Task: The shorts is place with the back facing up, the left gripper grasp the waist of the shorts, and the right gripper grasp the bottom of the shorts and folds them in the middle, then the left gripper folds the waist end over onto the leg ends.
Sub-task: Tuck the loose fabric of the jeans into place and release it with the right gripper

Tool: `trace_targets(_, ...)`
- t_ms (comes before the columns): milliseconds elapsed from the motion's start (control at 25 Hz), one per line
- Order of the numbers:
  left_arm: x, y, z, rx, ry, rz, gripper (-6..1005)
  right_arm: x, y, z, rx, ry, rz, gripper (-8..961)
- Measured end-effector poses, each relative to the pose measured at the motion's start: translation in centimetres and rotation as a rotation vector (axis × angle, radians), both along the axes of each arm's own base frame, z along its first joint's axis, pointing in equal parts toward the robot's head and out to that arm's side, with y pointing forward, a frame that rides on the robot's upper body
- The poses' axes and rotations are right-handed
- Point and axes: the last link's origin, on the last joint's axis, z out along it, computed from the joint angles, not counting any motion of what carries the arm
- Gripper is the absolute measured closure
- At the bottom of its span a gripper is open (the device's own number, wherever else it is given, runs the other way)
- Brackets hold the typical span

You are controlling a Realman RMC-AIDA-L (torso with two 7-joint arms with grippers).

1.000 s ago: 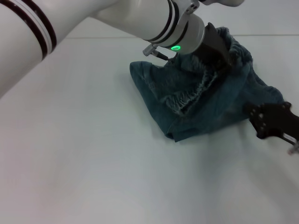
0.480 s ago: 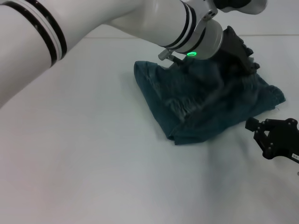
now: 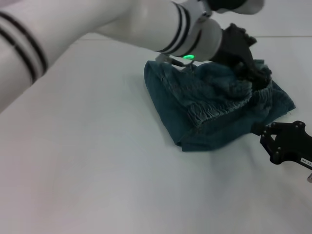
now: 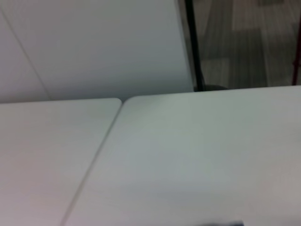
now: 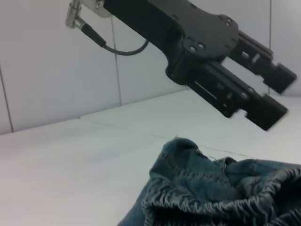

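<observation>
The shorts (image 3: pixel 214 105) lay in a bunched, roughly folded heap of blue denim on the white bench (image 3: pixel 97 170), toward the right half of my head view and well back from the near edge. Nearest to me, the right gripper (image 3: pixel 280 141) sat low at the right edge of the head view, just beside the near right hem of the cloth. From what I could see it held no fabric, and I could not tell how wide its jaws stood.

Beyond it, the gathered elastic waistband (image 3: pixel 219 109) ran as a pale frayed ridge across the top of the heap. In the right wrist view the same ridge (image 5: pixel 197 202) showed at the front of the pile, with the denim (image 5: pixel 221 188) rumpled behind it.

Farther back, the left gripper (image 3: pixel 251 68) reached in from the upper left on its white arm (image 3: pixel 146 24), a green light (image 3: pixel 187 57) glowing at the wrist. Its dark fingers (image 3: pixel 239 44) hung above the far right part of the heap. In the right wrist view, the left gripper (image 5: pixel 268 94) hung above the cloth with its jaws a narrow way apart and nothing visibly between them, the denim lying below the tips. The left wrist view showed bare bench (image 4: pixel 188 155), with a pale panel and patterned floor beyond.
</observation>
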Motion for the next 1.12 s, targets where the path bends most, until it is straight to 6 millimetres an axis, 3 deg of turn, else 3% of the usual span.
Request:
trace_targets(160, -2.4, -1.0, 2.7, 0.044, -0.129, 0.008, 268, -0.8, 0.0, 1.0, -0.049, 0.005, 0.048, 938)
trace_targets(400, -9.7, -2.9, 6.6, 0.041, -0.36, 0.121, 78, -3.4, 1.3, 3.5, -0.156, -0.078, 0.101, 937)
trace_targets(600, -16.0, -4.6, 8.8, 0.052, -0.528, 0.215, 56, -6.8, 3.2, 5.9, -0.22, -0.208, 0.1, 775)
trace_targets(680, -18.8, -5.5, 9.5, 0.077, -0.586, 0.254, 57, -8.7, 3.8, 6.9, -0.23, -0.286, 0.105, 528)
trace_targets(800, -21.7, -6.7, 9.9, 0.11, -0.625, 0.281, 58, -11.8, 4.7, 7.5, -0.252, -0.408, 0.118, 460)
trace_targets(1120, -26.6, -8.9, 10.7, 0.225, -0.665, 0.389, 59, -17.0, 7.5, 4.5, -0.439, -0.84, 0.054, 278)
